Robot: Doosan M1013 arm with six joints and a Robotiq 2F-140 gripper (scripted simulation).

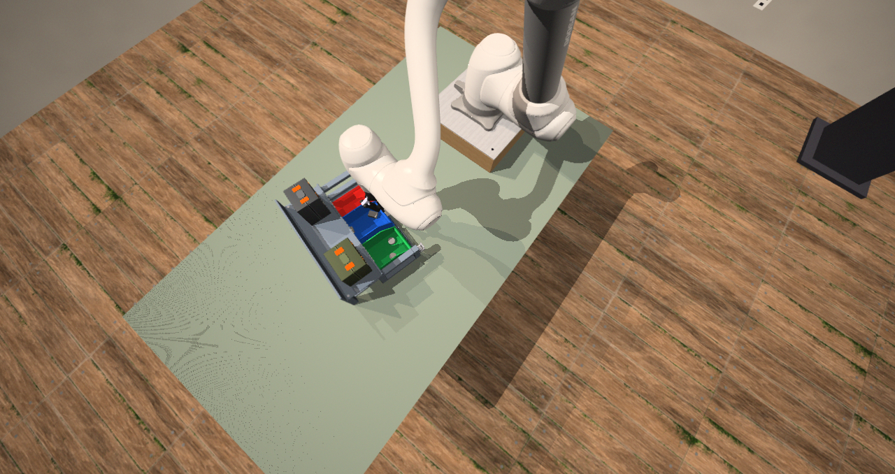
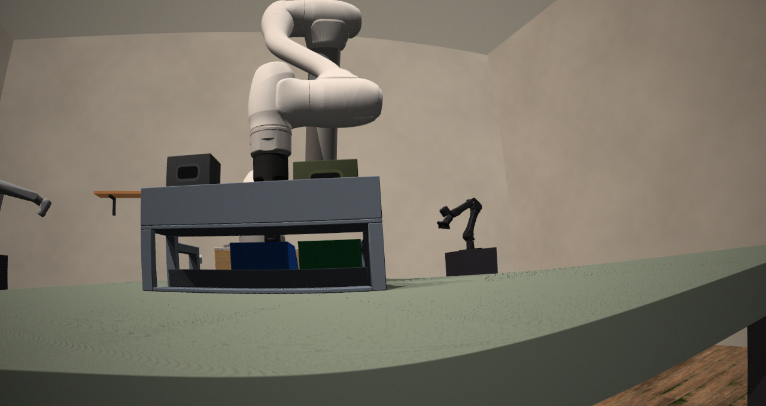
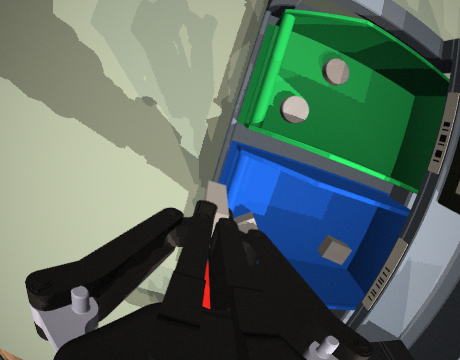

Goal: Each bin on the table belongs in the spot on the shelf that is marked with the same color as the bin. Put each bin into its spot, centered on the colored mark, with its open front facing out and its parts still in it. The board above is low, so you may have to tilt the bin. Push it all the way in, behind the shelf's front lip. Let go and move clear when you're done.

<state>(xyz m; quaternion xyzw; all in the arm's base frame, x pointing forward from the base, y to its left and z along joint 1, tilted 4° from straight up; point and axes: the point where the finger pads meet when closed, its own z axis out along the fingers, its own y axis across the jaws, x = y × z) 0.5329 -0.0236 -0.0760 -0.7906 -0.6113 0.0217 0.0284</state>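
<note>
The grey shelf (image 1: 338,240) stands on the green mat. The green bin (image 3: 344,100) sits in the shelf's end spot with two round parts in it. The blue bin (image 3: 310,240) sits beside it with a small grey block inside. The red bin (image 1: 348,199) is on the blue bin's other side, mostly hidden by my arm. My gripper (image 3: 213,197) is shut, with its fingertips at the blue bin's open front edge. I cannot tell whether the tips touch the bin. From the shelf's rear side the blue bin (image 2: 262,255) and the green bin (image 2: 330,253) show under the top board.
A black box (image 1: 305,198) and an olive box (image 1: 347,263) stand on the shelf's top board. My arm's base block (image 1: 478,130) is at the mat's far end. A small black arm on a pedestal (image 2: 468,242) stands in the background.
</note>
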